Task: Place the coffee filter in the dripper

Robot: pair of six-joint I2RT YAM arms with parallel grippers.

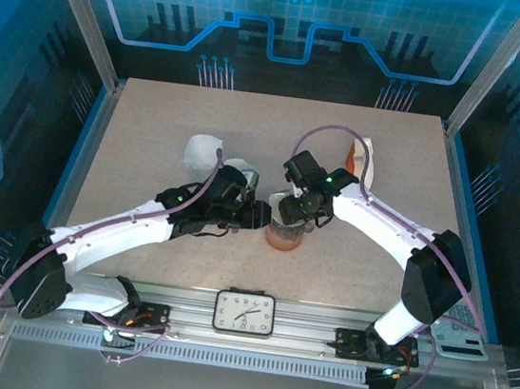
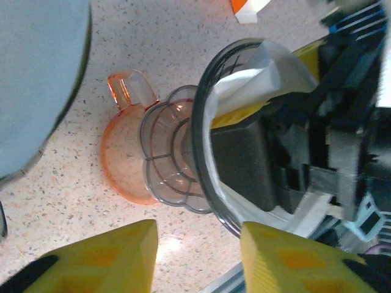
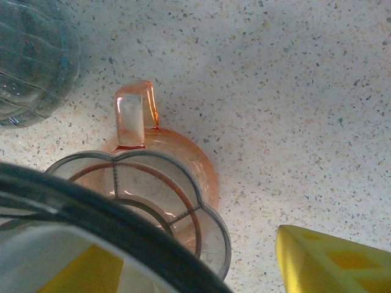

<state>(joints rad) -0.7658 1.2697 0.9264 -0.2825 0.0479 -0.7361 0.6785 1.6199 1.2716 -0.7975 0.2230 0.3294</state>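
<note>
In the middle of the speckled tabletop (image 3: pixel 293 91) stands an orange glass cup (image 2: pixel 119 165), and on top of it sits the clear dripper (image 2: pixel 177 152) with a dark rim and a scalloped foot. The white coffee filter (image 2: pixel 269 67) is already inside the dripper, lying against its wall, and one edge of the paper comes out over the rim. The right pincer (image 1: pixel 291 213) reaches down into the dripper with its jaws spread. One yellow finger (image 3: pixel 85 271) is inside, against the paper. The other finger (image 3: pixel 330 262) is outside, apart from the rim, so the pincer stands across the wall and does not squeeze it. The left pincer (image 2: pixel 198 256) is just beside the cup, well above the tabletop, also spread, with nothing between its yellow pads. The handle of the cup (image 3: pixel 133 113) points away from the right wrist camera. Near it stands a clear ribbed glass vessel (image 3: pixel 30 61). Farther back on the tabletop lies an orange and white box (image 1: pixel 356 154).
</note>
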